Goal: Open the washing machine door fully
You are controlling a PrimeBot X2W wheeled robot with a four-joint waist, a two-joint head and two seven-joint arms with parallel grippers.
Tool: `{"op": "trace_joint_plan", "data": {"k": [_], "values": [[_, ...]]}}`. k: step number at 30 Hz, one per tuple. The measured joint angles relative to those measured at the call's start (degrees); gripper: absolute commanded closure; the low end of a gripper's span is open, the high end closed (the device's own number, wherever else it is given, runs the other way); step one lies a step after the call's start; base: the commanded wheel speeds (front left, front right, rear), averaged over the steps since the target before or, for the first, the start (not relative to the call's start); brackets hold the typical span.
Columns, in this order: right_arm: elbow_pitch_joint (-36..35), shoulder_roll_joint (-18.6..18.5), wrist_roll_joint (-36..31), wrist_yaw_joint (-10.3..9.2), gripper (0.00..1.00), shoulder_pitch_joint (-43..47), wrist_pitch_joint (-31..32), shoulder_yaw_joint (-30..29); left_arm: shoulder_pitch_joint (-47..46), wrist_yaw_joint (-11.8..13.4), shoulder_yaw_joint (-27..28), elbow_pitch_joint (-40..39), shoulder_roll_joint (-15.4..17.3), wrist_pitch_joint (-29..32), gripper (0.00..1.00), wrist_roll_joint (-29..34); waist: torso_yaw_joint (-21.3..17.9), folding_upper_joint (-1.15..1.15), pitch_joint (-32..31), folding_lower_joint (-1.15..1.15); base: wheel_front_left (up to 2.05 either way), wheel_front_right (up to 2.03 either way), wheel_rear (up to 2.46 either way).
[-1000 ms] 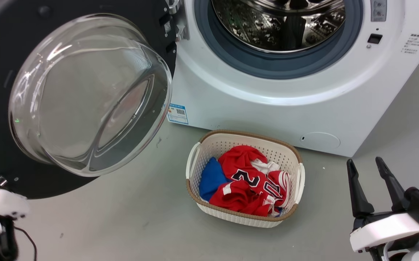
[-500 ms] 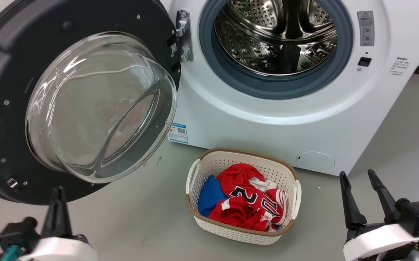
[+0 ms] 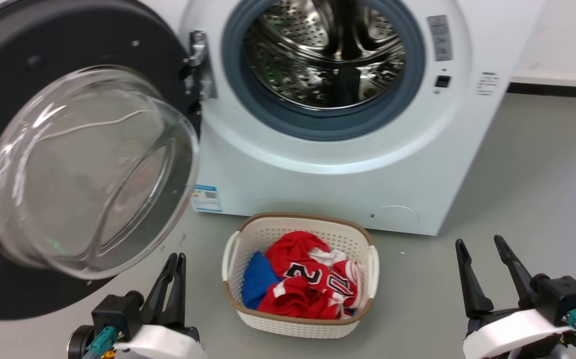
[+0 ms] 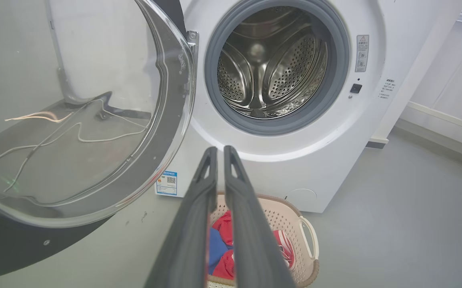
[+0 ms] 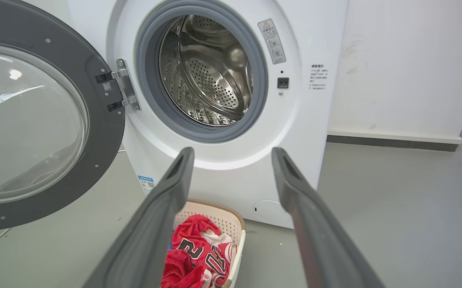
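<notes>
Floor (image 3: 517,174): smooth grey.
Washing machine (image 3: 317,184): one, white, perforated steel drum.
Door (image 3: 93,45): one, round, black, open wide at the washing machine's left.
Basket (image 3: 297,219): one, white, perforated, in front of the washing machine.
Grippers: two. Left gripper (image 3: 177,256) pinched together, empty. Right gripper (image 3: 479,240) spread.

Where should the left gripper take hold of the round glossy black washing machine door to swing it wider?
Likely the round black washing machine door by its lower rim, far from the steel hinge, left gripper coming from below, jaws opened first. The clear glass bowl bulges too wide and smooth.
</notes>
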Motion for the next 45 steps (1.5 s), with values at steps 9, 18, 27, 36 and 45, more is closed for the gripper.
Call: {"op": "trace_joint_plan", "data": {"k": [9, 18, 27, 36, 45], "values": [[0.0, -0.9, -0.2, 0.00, 0.00, 0.0, 0.5, 0.4, -2.2, 0.6, -0.9, 4.4, 0.1, -0.4, 0.00, 1.2, -7.2, 0.00, -0.1, 0.00, 0.00, 0.00, 0.00], [0.0, -1.4, -0.1, 0.00, 0.00, 0.8, 0.7, 0.8, -1.8, 1.3, 0.4, 6.4, 0.4, -1.8, 0.00, 1.2, -11.6, 0.00, -0.4, 0.00, 0.00, 0.00, 0.00], [-0.3, -1.6, -0.1, 0.00, 0.00, 0.8, 0.9, 0.9, -2.2, 1.7, 1.1, 6.4, 0.3, -2.5, 0.00, 1.7, -11.1, 0.00, -0.3, 0.00, 0.00, 0.00, 0.00], [-0.3, -1.6, -0.1, 0.00, 0.00, 0.7, 0.8, 1.0, -2.4, 1.7, 1.5, 6.6, 0.6, -2.6, 0.00, 2.0, -10.5, 0.00, -0.4, 0.00, 0.00, 0.00, 0.00], [-0.3, -1.6, 0.0, 0.00, 0.00, 0.7, 0.6, 1.1, -2.4, 1.7, 1.5, 6.6, 0.5, -2.6, 0.00, 2.1, -10.4, 0.00, -0.3, 0.00, 0.00, 0.00, 0.00]]}}
